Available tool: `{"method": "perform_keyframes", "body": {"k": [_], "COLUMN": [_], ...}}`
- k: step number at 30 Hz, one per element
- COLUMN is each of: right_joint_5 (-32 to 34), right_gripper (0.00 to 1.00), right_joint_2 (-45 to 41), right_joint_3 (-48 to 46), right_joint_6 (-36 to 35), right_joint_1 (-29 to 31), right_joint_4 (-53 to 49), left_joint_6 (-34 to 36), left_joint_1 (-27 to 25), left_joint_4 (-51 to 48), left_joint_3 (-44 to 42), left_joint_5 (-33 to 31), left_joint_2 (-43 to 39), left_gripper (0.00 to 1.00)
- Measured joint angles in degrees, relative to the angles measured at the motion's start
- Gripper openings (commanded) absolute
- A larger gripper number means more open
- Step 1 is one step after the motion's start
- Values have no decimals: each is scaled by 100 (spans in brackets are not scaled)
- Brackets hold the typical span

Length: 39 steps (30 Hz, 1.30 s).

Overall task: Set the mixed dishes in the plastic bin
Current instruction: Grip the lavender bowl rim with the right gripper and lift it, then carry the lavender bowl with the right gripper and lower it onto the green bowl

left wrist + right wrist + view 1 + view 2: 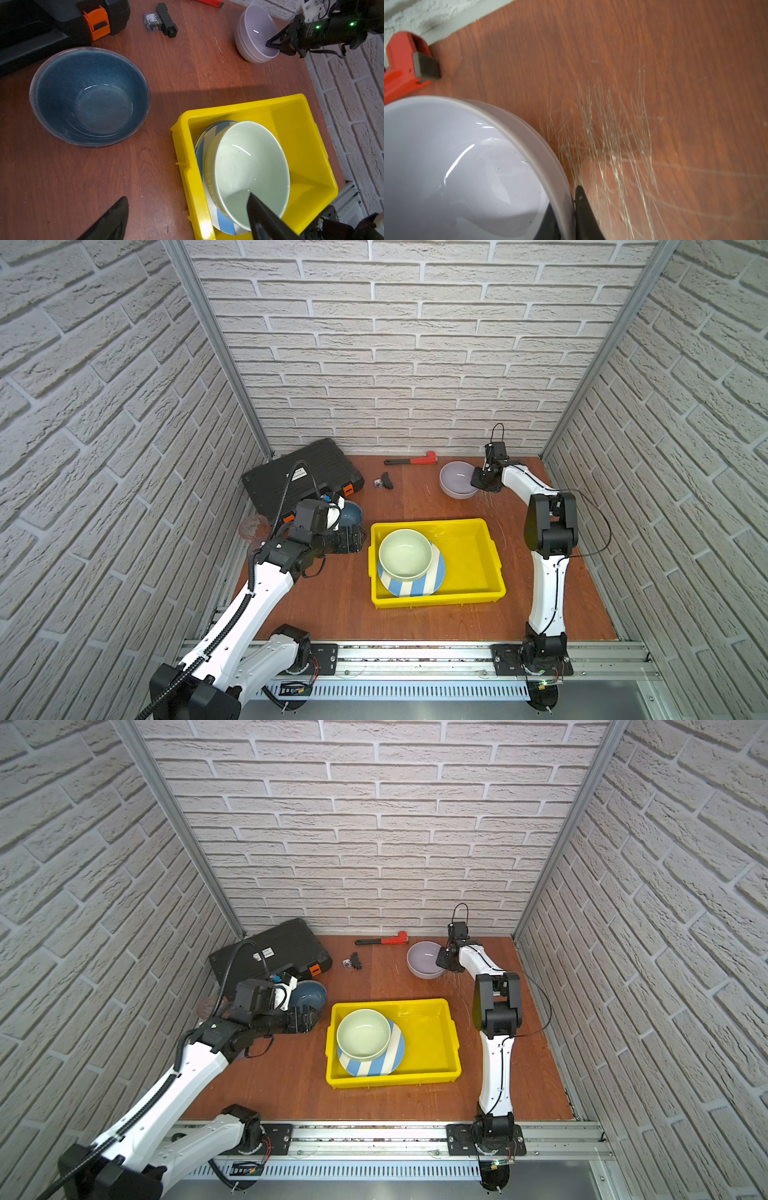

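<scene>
The yellow plastic bin (pixel 478 526) (pixel 432 1052) (pixel 299 133) holds a pale green bowl (pixel 405 551) (pixel 249 166) on a blue-white striped plate (pixel 415 587) (pixel 225 225). My left gripper (pixel 359 537) (pixel 187 196) hangs open over the bin's left rim, with nothing between its fingers. A blue bowl (pixel 352 512) (pixel 91 97) stands just behind it. At the back right, my right gripper (pixel 476 481) (pixel 564 196) is shut on the rim of the lavender bowl (pixel 455 479) (pixel 255 31) (pixel 456 166), one finger inside and one outside. A tinted tumbler (pixel 253 526) shows behind the left arm.
A black tool case (pixel 299 477) with orange latches lies at the back left. A red pipe wrench (pixel 415 459) (pixel 402 64) rests along the back wall. A small black-and-clear part (pixel 384 481) (pixel 160 20) sits between them. Brick walls close in both sides.
</scene>
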Motion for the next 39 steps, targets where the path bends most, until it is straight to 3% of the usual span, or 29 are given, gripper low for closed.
{"method": "perform_keyframes", "body": {"k": [18, 25, 39], "right_joint_5": [-758, -726, -378], "right_gripper": [6, 6, 5], "right_joint_2": [-2809, -3467, -3486], "right_joint_3": [-678, -577, -175], "right_joint_6": [-645, -911, -1211], "right_joint_1": [160, 1005, 2629], "right_joint_4": [-1152, -1932, -3165], "left_joint_6": [-44, -52, -94], "left_joint_1": [39, 103, 168], "left_joint_4": [409, 525, 529], "left_joint_3": [-168, -168, -136], "left_joint_5": [15, -37, -225], "left_joint_2": [302, 437, 435], "left_gripper": [86, 86, 86]}}
